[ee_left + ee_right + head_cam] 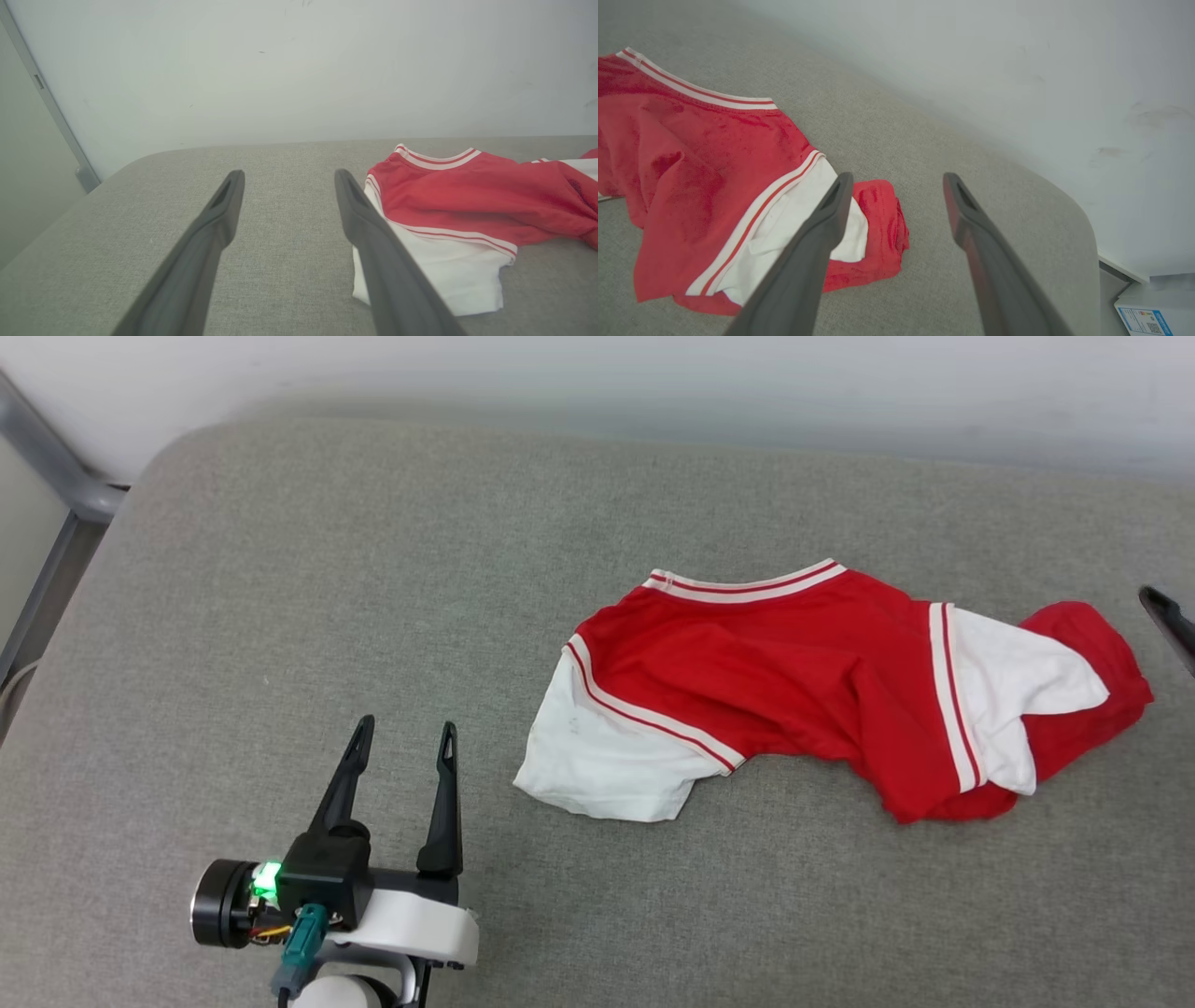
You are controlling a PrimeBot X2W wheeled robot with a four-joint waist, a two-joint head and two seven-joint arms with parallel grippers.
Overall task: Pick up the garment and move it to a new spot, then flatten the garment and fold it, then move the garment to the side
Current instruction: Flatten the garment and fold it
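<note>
The garment (803, 672), a red T-shirt with white sleeves and striped seams, lies crumpled on the grey cushioned surface (373, 569), right of centre. My left gripper (404, 733) stands open at the lower left, a short way left of the garment's white sleeve (597, 756), with nothing between its fingers. In the left wrist view the garment (467, 196) lies to the right of the open left gripper (288, 179). One right fingertip (1167, 616) shows at the right edge, just past the garment's bunched end. The right gripper (899, 184) is open above that bunched red end (882, 219), holding nothing.
A pale wall (653, 383) runs behind the surface. A metal frame (56, 476) stands at the far left corner. In the right wrist view the surface's rounded edge (1083, 233) drops off, with a white box (1153, 312) on the floor beyond.
</note>
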